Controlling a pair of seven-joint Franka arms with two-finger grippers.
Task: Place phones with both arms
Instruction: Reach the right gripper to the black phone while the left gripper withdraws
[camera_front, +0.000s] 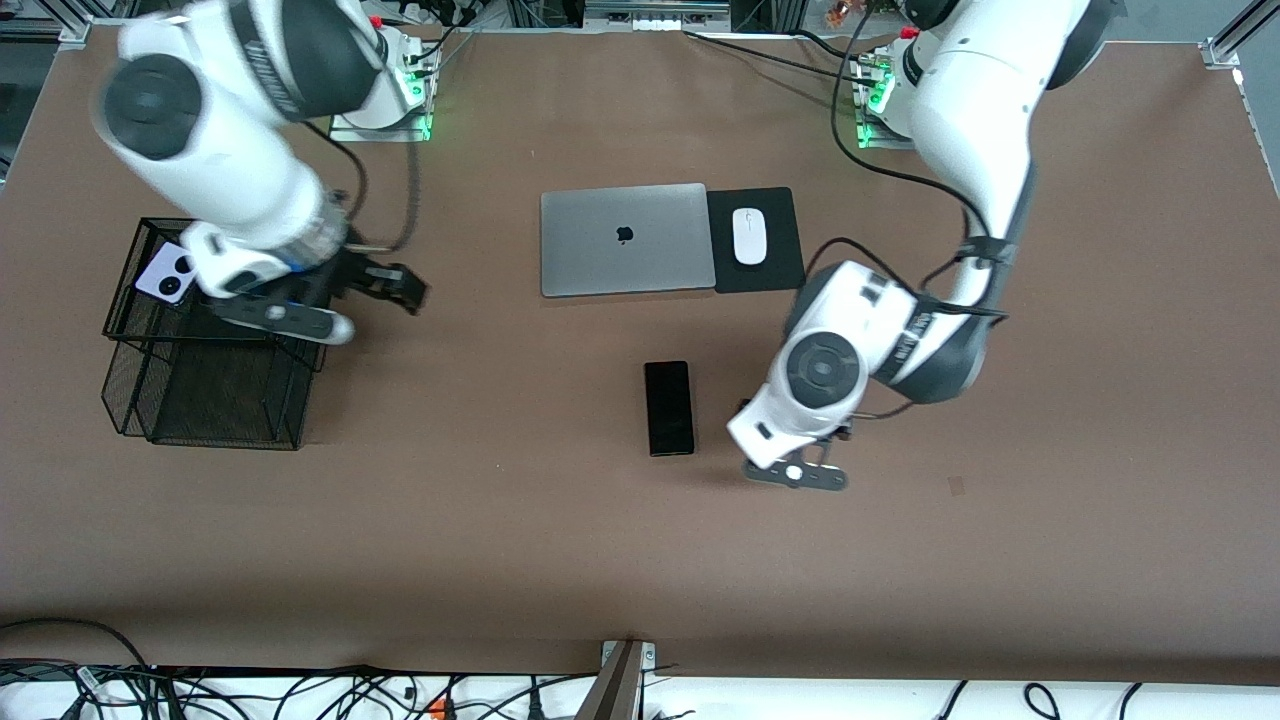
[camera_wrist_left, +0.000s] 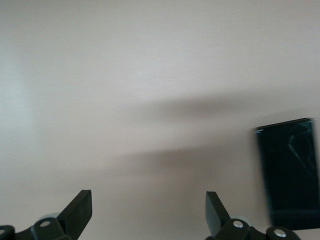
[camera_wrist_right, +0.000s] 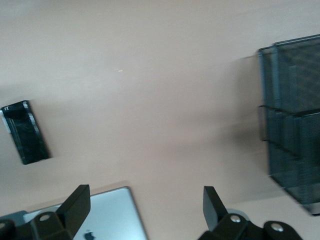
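Right now the long black slab phone (camera_front: 669, 408) lies flat on the brown desk (camera_front: 500, 520), nearer the front camera than the closed grey laptop (camera_front: 627, 239), its long axis running from the arms' bases toward that camera. The left claw (camera_wrist_left: 149, 210) hangs low over bare desk just beside the slab, toward the left arm's end; its fingers stand wide apart with nothing between them, and in the left wrist view the phone sits off to one side, not between the fingers. To my eye the next move turns on that sideways offset: the left arm is plainly the nearer one and must shift across until the slab's narrow width sits between its fingers.

Over by the black wire mesh basket (camera_front: 205, 400), the right claw (camera_front: 395, 285) hovers above the desk beside it, also spread wide and empty. A small square lilac phone (camera_front: 168, 273) with two round lenses rests in the basket's upper tier.
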